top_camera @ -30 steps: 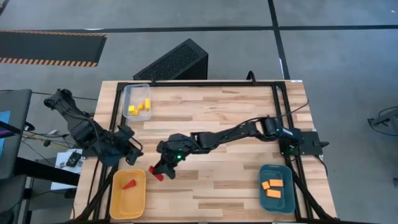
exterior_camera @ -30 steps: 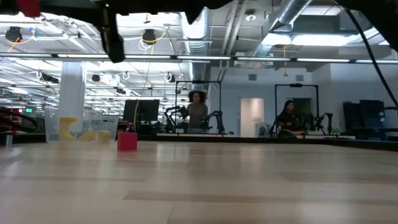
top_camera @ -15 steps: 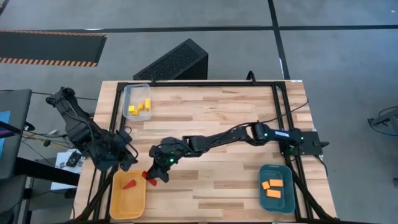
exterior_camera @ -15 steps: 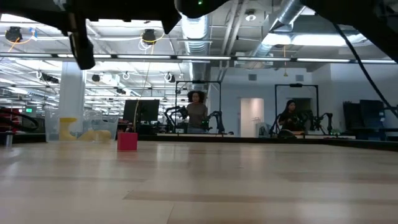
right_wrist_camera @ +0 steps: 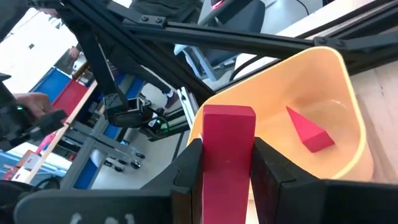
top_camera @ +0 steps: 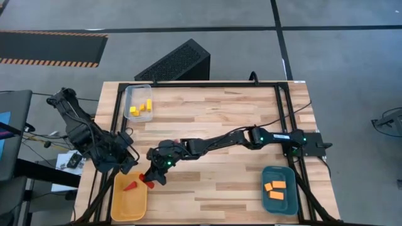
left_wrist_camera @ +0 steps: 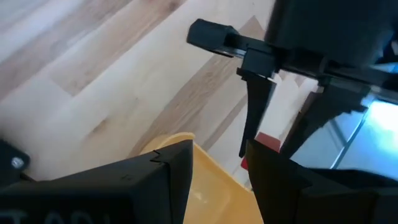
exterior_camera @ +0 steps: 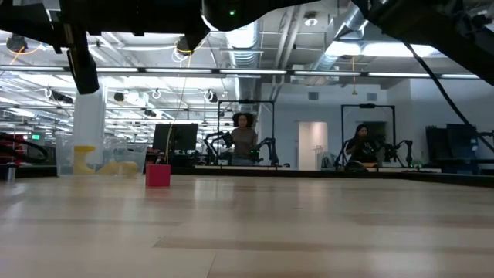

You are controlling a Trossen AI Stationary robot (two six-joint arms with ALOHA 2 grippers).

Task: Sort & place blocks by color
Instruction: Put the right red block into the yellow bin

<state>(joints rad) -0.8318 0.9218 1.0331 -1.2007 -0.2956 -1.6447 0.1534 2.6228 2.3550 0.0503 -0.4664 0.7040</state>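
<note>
The right gripper (top_camera: 149, 180), reaching across the worktop (top_camera: 220, 119), hangs at the yellow tray's (top_camera: 129, 204) near rim with its jaws clenched on a red block (right_wrist_camera: 228, 146); a red wedge (top_camera: 129, 185) already lies inside that tray. The left gripper (top_camera: 127, 164) waits just off the worktop's left edge beside the tray, and its jaws are part open. Yellow blocks (top_camera: 142, 109) sit in the clear tray (top_camera: 129, 94) and orange blocks (top_camera: 275, 189) in the teal tray (top_camera: 279, 207), leaving the worktop's middle open.
</note>
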